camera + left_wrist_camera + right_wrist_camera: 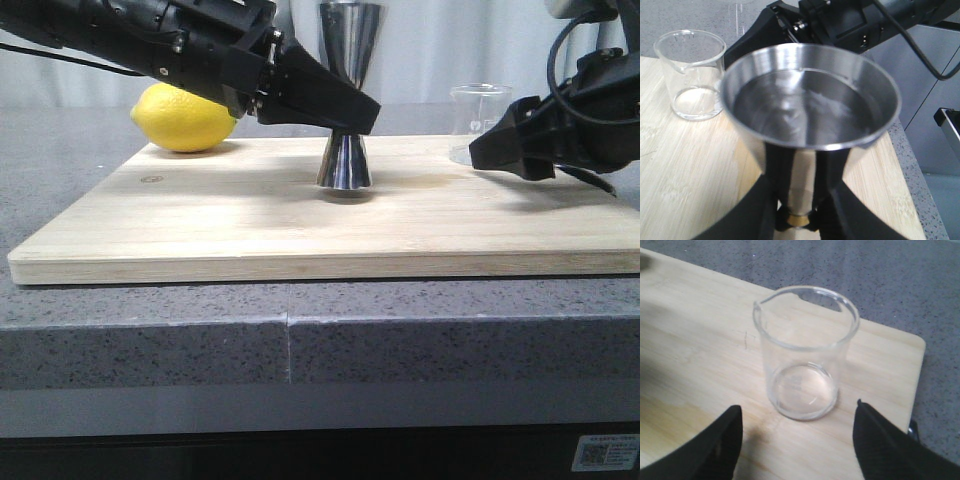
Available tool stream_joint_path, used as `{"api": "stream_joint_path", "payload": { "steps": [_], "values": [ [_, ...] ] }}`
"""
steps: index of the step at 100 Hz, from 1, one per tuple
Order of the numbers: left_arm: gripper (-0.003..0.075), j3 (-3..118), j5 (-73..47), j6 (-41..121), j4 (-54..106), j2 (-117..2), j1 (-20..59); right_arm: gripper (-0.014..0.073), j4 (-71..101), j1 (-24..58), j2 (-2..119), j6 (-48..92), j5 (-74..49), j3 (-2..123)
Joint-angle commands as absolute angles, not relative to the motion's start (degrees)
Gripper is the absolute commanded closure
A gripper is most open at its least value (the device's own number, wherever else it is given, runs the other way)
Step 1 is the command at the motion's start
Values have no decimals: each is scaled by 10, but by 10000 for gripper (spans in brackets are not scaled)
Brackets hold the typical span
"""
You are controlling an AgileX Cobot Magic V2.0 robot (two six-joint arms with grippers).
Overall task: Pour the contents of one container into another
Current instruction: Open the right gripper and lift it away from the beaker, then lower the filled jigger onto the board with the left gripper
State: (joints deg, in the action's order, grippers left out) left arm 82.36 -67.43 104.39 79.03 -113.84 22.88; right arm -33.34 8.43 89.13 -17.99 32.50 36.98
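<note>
L gripper (345, 118): clamped on jigger's narrow waist; black fingers (835, 165) run up both sides of the stem, tips under the upper cone.
Jigger (345, 160): upright, base on the board, held btwn L fingers. Upper cup wide open to the L wrist cam, inner wall shiny w/ reflections; can't tell if liquid inside. Gold waist band just visible at the fingertips.
R gripper (797, 440): spread wide, both fingers apart from the glass, nothing held.
Beaker (805, 352): upright on the board, just ahead of R fingertips, centred on the gap btwn them, not touched. Looks empty, clear. Pour lip on the rim's far-left side in R wrist cam.
Beaker vs jigger: well apart; beaker sits beyond the jigger as seen from L wrist.
Board (200, 220): pale wood, on grey speckled counter (150, 340).
Lemon (184, 118): behind L gripper's arm, at the board's back edge; partly hidden by the arm.
</note>
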Motion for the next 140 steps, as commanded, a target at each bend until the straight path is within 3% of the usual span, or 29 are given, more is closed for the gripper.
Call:
{"api": "stream_joint_path", "payload": {
  "steps": [1,92,140],
  "values": [
    [730,840,-727,1040,834,-1110,235,162,-329,81,856,-184,367,376],
    [730,840,-727,1040,836,-1110,224,162,-338,82,680,-224,285,359],
    [730,840,-727,1040,844,-1110,193,164,-338,82,667,-224,283,359]
  ]
}}
